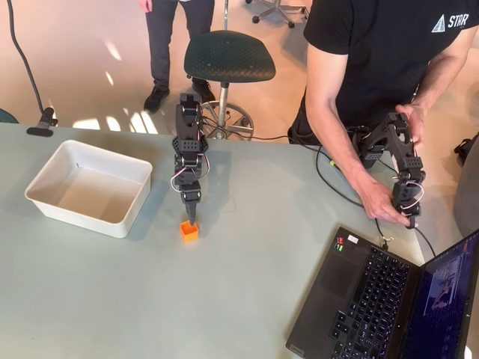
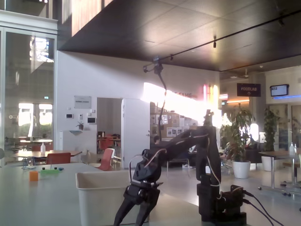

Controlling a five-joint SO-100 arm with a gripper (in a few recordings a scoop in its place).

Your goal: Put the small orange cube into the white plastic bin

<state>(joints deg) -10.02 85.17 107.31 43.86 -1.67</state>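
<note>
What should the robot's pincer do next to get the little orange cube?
Probably ease straight down a bit and close. In the overhead view the pincer sits right at the small orange cube, and the fixed view shows its fingers spread apart, so nothing looks gripped yet. The white plastic bin waits to the left in the overhead view, so lifting comes after the grab.

The arm (image 1: 189, 153) at centre frame is black, built of blocky segments with thin looping wires. Its gripper (image 2: 136, 209), at the fixed view's bottom, has two tapered black fingers.
</note>
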